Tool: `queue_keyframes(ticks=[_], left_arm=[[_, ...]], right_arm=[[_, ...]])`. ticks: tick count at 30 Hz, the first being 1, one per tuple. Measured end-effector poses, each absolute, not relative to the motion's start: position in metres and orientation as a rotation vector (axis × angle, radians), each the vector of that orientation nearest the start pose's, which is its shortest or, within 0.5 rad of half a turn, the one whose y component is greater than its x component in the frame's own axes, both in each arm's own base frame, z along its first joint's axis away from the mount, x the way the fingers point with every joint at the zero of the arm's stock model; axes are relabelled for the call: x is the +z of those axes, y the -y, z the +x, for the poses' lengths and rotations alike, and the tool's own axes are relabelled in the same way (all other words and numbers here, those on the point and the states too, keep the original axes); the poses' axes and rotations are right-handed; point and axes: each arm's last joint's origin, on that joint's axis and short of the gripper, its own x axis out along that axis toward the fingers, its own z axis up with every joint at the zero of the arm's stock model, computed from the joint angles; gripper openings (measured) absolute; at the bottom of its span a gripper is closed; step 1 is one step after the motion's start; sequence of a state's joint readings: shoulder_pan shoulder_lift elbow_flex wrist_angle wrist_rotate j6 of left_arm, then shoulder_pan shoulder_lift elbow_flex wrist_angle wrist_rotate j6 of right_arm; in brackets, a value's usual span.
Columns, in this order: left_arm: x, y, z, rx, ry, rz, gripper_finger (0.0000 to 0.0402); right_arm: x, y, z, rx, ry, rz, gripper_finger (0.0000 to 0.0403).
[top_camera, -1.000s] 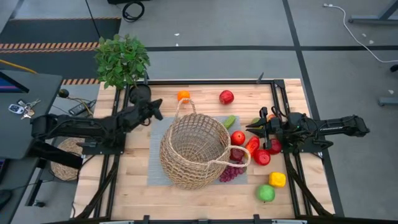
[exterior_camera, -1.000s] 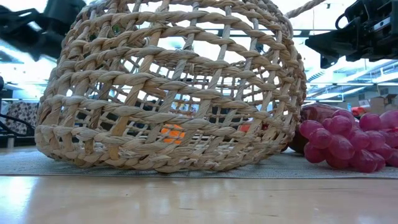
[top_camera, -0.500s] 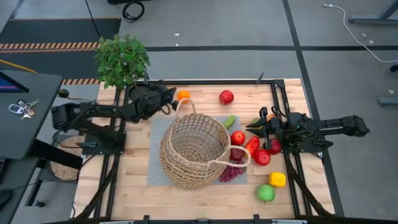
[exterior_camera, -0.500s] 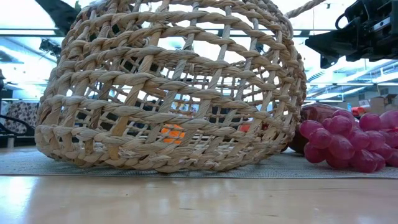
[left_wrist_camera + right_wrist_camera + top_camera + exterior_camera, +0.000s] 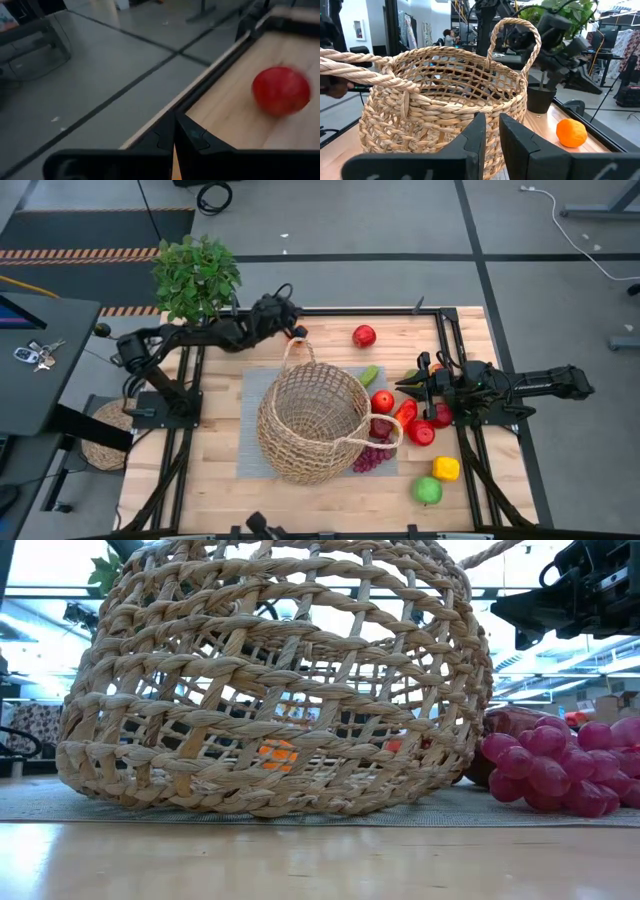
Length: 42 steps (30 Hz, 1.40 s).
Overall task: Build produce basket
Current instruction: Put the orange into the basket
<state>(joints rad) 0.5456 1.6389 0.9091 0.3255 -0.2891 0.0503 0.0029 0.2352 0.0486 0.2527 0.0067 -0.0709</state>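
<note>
The tan wicker basket (image 5: 312, 420) stands upright on a grey mat (image 5: 250, 455), its mouth facing up; it fills the low view (image 5: 270, 680). An orange (image 5: 571, 132) sits on the wood beyond the basket's far handle (image 5: 298, 352). My left gripper (image 5: 292, 326) hovers above the orange with its fingers shut (image 5: 175, 140), touching nothing. A red apple (image 5: 364, 336) lies to the orange's right. More produce lies right of the basket: red pieces (image 5: 405, 415), purple grapes (image 5: 370, 458), a yellow piece (image 5: 446, 469) and a green one (image 5: 428, 491). My right gripper (image 5: 402, 385) waits above the red pieces, all but shut.
A leafy potted plant (image 5: 195, 275) stands at the table's far left corner, close behind my left arm. A dark metal frame (image 5: 330, 311) runs along the table's far edge and sides. A small green piece (image 5: 369, 376) lies against the basket's right side.
My left arm has swung from the table's left side toward the far edge and to the right, ending above the orange by the basket's far handle. In the high view it now covers most of the orange. The basket, the produce and my right arm have stayed still.
</note>
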Motion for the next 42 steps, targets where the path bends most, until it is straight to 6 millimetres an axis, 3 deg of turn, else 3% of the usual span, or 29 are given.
queue_keyframes(ticks=[6,12,17,25,31,36,42], left_arm=[[0.222,-0.205,0.292,0.731,-0.684,-0.047,0.0006],[0.220,-0.215,0.278,0.715,-0.840,-0.127,0.0035],[0.212,-0.212,0.270,0.665,-0.964,-0.129,0.0109],[0.211,-0.199,0.278,0.486,-1.057,0.127,0.0262],[0.200,-0.205,0.282,0.453,-1.056,0.124,0.0340],[0.186,-0.215,0.285,0.409,-1.058,0.130,0.0352],[0.186,-0.221,0.288,0.373,-0.980,0.144,0.0352]], right_arm=[[0.185,0.000,0.112,-0.006,0.066,-0.070,0.0062],[0.185,0.000,0.112,-0.006,0.066,-0.070,0.0062],[0.185,0.000,0.112,-0.006,0.066,-0.071,0.0062],[0.185,0.000,0.112,-0.006,0.066,-0.071,0.0062],[0.185,0.000,0.112,-0.006,0.066,-0.071,0.0062],[0.185,0.000,0.112,-0.006,0.066,-0.071,0.0062],[0.185,0.000,0.112,-0.006,0.066,-0.070,0.0062]])
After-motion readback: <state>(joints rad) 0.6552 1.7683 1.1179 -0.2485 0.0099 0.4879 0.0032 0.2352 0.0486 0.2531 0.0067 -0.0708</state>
